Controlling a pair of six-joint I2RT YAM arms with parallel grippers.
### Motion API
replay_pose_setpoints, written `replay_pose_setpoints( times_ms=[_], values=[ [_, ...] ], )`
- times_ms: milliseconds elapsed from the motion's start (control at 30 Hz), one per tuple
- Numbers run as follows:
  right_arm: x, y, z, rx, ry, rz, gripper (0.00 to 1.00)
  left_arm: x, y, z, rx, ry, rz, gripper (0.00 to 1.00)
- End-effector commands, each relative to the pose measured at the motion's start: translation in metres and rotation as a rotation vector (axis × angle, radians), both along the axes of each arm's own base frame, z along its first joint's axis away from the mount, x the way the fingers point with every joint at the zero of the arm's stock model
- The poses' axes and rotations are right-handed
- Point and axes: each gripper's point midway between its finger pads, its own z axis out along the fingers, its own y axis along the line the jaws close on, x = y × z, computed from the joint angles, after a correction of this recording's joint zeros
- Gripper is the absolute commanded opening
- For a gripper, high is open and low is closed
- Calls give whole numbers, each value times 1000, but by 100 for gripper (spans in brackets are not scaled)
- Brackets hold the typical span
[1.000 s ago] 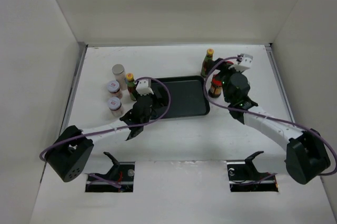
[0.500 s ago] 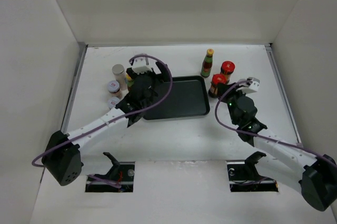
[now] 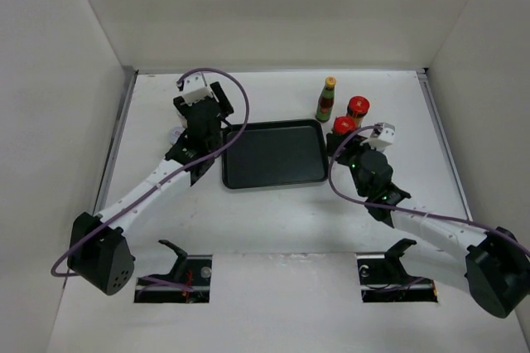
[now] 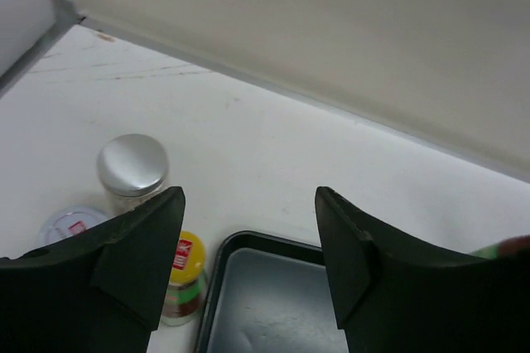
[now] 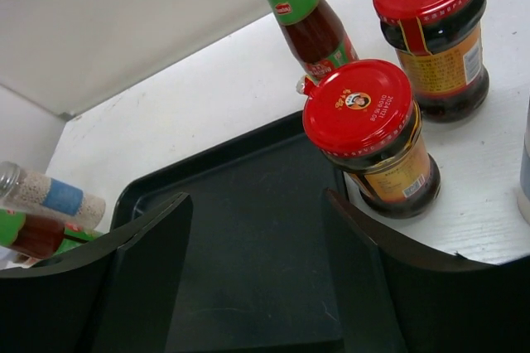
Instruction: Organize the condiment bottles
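With left gripper (image 4: 248,208) and right gripper (image 5: 257,204) both spread and empty, the right should straddle the nearer red-lidded dark glass jar (image 5: 364,121) squarely.

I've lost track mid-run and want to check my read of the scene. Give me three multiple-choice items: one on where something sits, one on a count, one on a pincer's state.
1. Where does the nearer red-capped jar stand relative to the tray?
A) on the tray
B) on the table, beside the tray's edge
C) far from the tray, at the wall

2. How many red-capped jars does the right wrist view show?
A) one
B) two
C) three

3. How is the left pincer?
A) shut on a bottle
B) shut on the tray's rim
C) open, holding nothing

Answers:
1 B: white table shows under its base.
2 B: the farther red-capped jar stands behind the nearer one.
3 C: its fingers stand apart with nothing gripped between them.
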Motion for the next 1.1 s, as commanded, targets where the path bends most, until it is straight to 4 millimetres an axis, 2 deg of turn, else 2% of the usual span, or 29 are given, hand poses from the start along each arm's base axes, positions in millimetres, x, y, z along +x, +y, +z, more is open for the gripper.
replay_pose_setpoints(
  times_ms=[0,200,367,533,800,967,1067],
  values=[
    [2,10,26,38,-68,25,72,-10,29,-13,13,39,85,65],
    [3,20,21,12,-53,49,75,-13,49,-41,42,123,125,69],
    [3,25,20,-7,-55,59,76,0,40,-60,65,170,93,69],
    [3,29,18,-23,-53,69,77,11,30,-67,47,181,42,67],
    [4,34,17,-37,-49,81,77,11,35,-87,59,221,63,49],
    [3,34,15,-37,-47,84,77,16,34,-96,69,244,60,43],
    [2,32,19,-31,-61,79,77,18,33,-96,68,246,59,28]
  ],
)
